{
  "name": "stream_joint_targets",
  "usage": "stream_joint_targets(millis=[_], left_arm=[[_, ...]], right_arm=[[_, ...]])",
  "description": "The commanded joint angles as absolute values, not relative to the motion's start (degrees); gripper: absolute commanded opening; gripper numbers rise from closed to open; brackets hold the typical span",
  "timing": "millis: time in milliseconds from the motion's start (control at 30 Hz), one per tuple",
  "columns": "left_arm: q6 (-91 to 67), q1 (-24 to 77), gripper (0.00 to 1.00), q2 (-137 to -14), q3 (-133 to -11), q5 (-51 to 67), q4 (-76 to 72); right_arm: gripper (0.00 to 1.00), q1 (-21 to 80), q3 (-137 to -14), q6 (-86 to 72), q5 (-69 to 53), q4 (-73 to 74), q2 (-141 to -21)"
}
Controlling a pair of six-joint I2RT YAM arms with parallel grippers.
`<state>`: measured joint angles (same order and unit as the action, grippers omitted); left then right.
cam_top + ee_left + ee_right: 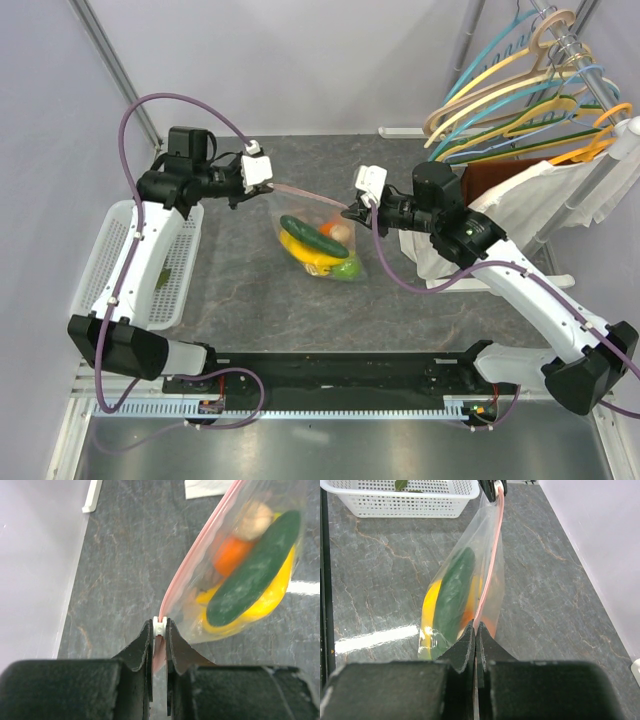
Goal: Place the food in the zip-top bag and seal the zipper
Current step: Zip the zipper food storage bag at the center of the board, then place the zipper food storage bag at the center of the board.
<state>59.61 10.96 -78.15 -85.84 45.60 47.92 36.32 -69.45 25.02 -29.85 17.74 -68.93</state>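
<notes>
1. The left pincer (159,630), open only a sliver, pinches the white slider (159,624) at one end of the pink zipper (192,555).
2. The right pincer (475,630), pressed together, clamps the zipper's other end.
3. The zip-top bag (487,535) hangs between them over the grey bench (230,290), holding the food (250,580): dark green, yellow and orange pieces.
4. A white mesh basket (115,270) sits at the bench's left side, with a small green item (400,485) inside.

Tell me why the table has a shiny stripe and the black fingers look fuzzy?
Right wrist view: a lamp's reflection streaks the table, and the fingers sit too close to focus. Left wrist view: similar glare, and the food looks hazy through the zip-top bag. Top view: sharp, evenly lit.
</notes>
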Motion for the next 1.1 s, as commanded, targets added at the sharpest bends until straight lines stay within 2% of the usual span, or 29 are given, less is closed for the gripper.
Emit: stream_joint_targets(millis=[0, 133, 567, 633, 667, 767, 833, 900, 933, 1067], left_arm=[[65.7, 6.2, 0.09, -77.3, -86.2, 38.7, 48.8], [68.1, 4.2, 0.13, -77.3, -86.6, 38.2, 50.4], [73.6, -1.6, 0.14, -77.8, -88.8, 38.2, 55.7], [73.4, -1.5, 0.27, -77.5, -89.6, 40.7, 57.8], [73.0, -1.5, 0.41, -76.7, -89.8, 42.2, 58.4], [69.3, -0.6, 0.59, -75.0, -90.8, 47.0, 59.7], [66.2, 2.1, 0.62, -74.7, -93.0, 49.1, 61.2], [64.5, 4.2, 0.70, -73.8, -93.9, 49.6, 61.3], [63.0, 7.1, 0.79, -73.5, -94.0, 49.4, 60.7], [57.4, 14.4, 0.83, -73.4, -92.8, 46.5, 54.8]], right_arm=[[0.00, 35.3, -70.1, 26.2, -31.1, 18.2, -65.4], [0.00, 34.9, -70.0, 26.4, -31.3, 18.5, -65.3], [0.00, 33.8, -70.5, 26.6, -32.3, 18.6, -65.9], [0.00, 33.8, -70.8, 26.5, -32.7, 18.6, -66.2], [0.00, 33.8, -70.8, 26.3, -33.0, 18.6, -66.3], [0.00, 33.8, -71.4, 26.2, -33.8, 18.6, -66.9], [0.00, 33.8, -71.5, 26.1, -34.2, 18.6, -67.1], [0.00, 33.8, -71.5, 26.2, -34.7, 18.7, -67.0], [0.00, 33.8, -71.4, 26.4, -34.8, 18.8, -67.1], [0.00, 33.8, -71.4, 26.5, -35.4, 19.3, -66.9]])
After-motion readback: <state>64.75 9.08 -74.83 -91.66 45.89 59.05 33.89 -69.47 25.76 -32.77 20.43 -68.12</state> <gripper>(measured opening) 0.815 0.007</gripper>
